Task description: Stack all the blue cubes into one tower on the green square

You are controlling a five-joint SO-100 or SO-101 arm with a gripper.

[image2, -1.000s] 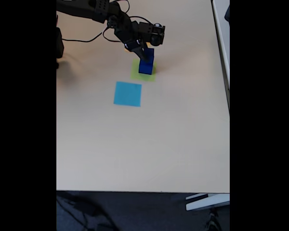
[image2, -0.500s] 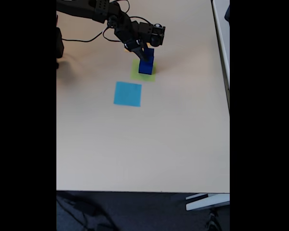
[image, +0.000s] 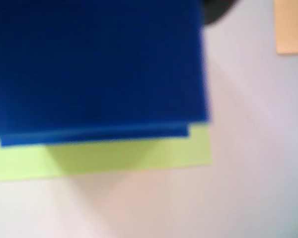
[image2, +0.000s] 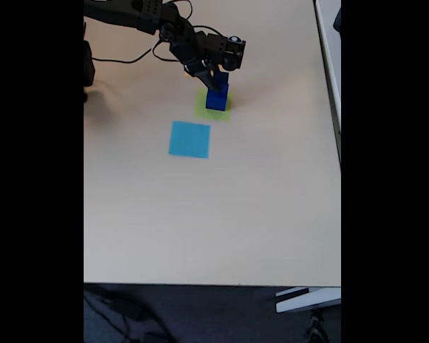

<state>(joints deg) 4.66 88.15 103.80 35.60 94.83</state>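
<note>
Blue cubes, two stacked, on green square; hand grip unclear.

1. We see dark-blue cubes, plain.
2. We see a yellow-green square beneath them.
3. We note a light-blue square and an orange patch.
4. The worktop is pale beige; the arm is black.

At least two blue cubes were stacked on the one green square; any further cubes could not be told. One light-blue square and one orange square were present.
</note>
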